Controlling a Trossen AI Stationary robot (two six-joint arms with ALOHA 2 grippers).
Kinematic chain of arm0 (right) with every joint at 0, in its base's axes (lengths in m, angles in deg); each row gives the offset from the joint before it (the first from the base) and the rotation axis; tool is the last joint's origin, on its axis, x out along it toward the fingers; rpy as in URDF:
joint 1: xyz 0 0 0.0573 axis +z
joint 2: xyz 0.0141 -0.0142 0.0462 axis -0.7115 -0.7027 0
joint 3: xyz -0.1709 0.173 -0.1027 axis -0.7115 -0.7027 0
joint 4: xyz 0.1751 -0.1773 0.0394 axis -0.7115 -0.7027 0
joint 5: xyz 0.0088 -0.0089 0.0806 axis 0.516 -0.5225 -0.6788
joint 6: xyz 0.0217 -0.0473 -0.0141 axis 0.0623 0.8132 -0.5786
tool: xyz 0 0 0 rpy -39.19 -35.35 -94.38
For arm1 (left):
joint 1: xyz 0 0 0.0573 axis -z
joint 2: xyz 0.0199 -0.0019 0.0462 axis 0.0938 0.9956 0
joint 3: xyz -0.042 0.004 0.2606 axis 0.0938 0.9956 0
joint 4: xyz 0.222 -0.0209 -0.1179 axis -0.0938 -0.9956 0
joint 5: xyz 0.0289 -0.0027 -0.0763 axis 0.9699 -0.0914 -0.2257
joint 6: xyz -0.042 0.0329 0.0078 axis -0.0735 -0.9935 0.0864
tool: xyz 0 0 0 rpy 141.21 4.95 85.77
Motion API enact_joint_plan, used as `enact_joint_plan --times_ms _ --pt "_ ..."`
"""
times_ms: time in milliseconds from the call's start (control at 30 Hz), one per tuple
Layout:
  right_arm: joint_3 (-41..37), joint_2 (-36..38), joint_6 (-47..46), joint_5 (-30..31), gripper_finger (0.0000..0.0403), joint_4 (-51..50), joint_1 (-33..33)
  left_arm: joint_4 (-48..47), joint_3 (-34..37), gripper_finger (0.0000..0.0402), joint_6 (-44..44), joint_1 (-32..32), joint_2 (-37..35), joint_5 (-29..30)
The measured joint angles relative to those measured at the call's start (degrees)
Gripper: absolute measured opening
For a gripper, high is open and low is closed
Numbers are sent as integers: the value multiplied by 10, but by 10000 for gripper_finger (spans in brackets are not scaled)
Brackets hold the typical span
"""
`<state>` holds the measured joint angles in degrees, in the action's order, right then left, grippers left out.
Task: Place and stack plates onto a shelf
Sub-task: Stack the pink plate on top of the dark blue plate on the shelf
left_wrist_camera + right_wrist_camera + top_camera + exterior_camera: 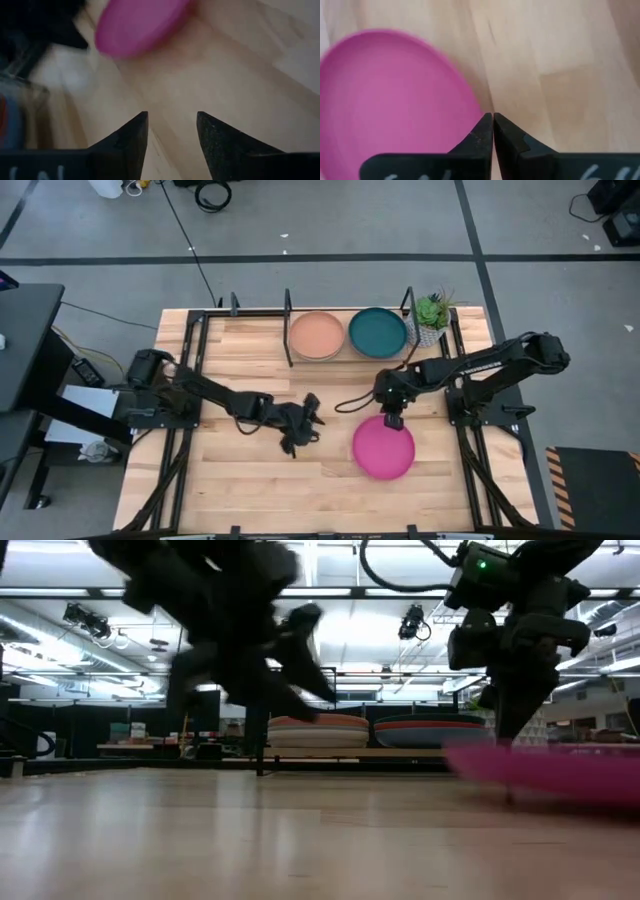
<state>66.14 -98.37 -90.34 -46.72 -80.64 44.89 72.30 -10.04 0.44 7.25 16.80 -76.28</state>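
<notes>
The shelf (pixel 290 315) stands along the table's (pixel 240 480) far edge, its thin black posts standing at its two ends. A peach plate (pixel 316 335) lies between the posts and a teal plate (pixel 378 331) beside it, toward the right arm's side; the two nearly touch. The low view shows what the high view does not: each of these is the top of a stack, with more plate rims under the peach plate (pixel 317 729) and under the teal plate (pixel 430 730). A pink plate (pixel 383 447) sits out on the open wood, well apart from the shelf, near the front on the right arm's side. The right gripper (pixel 393 420) is at that plate's far rim; in the right wrist view its fingers (pixel 485 132) are pressed together just beside the pink plate (pixel 390 100), and whether they pinch the rim cannot be told. In the low view the pink plate (pixel 545 772) is blurred and seems to ride slightly above the wood. The left gripper (pixel 298 435) hangs over mid-table, near the pink plate but not touching it; the left wrist view shows its fingers (pixel 135 142) apart with bare wood between them. A small potted plant (pixel 432 315) stands at the shelf's end by the right arm.
</notes>
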Motion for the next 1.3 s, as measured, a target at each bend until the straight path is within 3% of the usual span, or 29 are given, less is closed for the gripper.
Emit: enact_joint_plan --times_ms 300,500,633,833,1033,1233,1300 --pt "0 16 -5 2 31 -22 -31 194 -42 232 -141 3 116 -9" --pt "5 37 -28 -14 34 -73 -37 156 -97 227 -203 -3 166 -72" --pt "5 56 -36 -9 34 -81 -34 151 -126 214 -246 -15 198 -90" --pt "5 83 -39 4 34 -87 -28 161 -161 195 -260 -38 235 -170" --pt "6 89 -38 13 34 -64 -24 141 -193 167 -264 -42 262 -195" --pt "5 96 -38 14 34 -74 -21 102 -226 86 -270 -42 280 -202" --pt "6 99 -53 4 34 -86 -21 85 -227 57 -233 -41 275 -172"
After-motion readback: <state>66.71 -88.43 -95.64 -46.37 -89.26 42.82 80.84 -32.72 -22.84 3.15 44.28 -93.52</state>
